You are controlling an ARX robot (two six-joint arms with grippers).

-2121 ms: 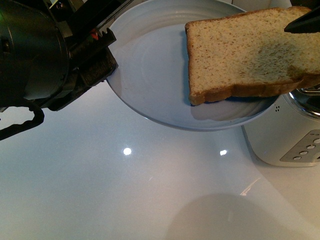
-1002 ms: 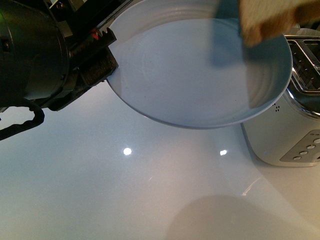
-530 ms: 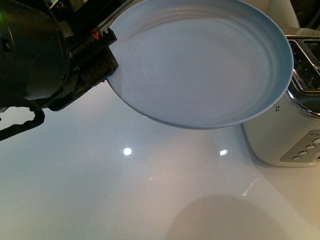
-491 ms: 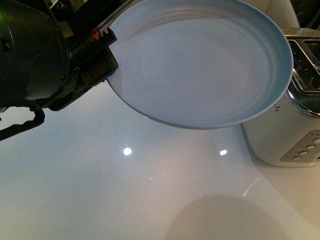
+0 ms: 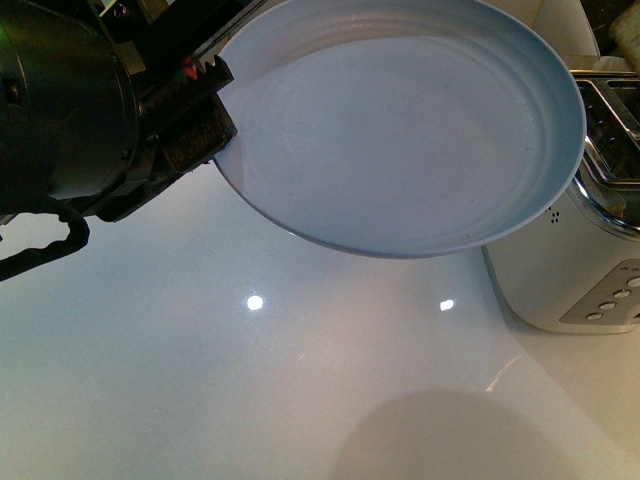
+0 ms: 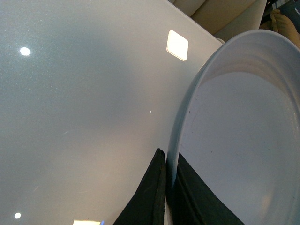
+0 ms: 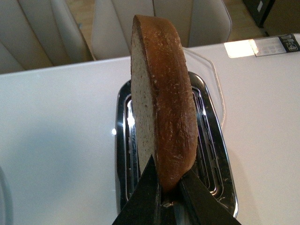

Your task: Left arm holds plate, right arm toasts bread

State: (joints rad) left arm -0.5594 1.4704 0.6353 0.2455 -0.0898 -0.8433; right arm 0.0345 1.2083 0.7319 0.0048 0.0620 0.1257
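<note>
**Left arm.** The left arm occupies the far left of the front view, with a black cable looping below its housing. The left gripper is closed down to the thickness of the plate rim. One black jaw lies against the upper face and the other against the underside, at the plate's left edge. A small red mark sits beside the toothed jaw.

**Plate.** The pale blue plate is held clear of the white table and tilted. Its glossy inner face shows faint concentric rings. Its right edge overhangs the toaster, hiding part of the toaster's top.

**Toaster.** The toaster stands on the table at the right. It has a white body, a chrome top and a row of buttons on its near face.

**Right arm.** The right gripper appears only in the right wrist view. Its two dark jaws are nearly together and pinch one crust edge of the bread.

**Bread.** The slice stands on edge, upright, with its brown crust turned toward the camera. It lies directly over the chrome top of the toaster, in line with the slots. Whether it touches the toaster cannot be told. Pale chairs stand beyond the far side of the table.
</note>
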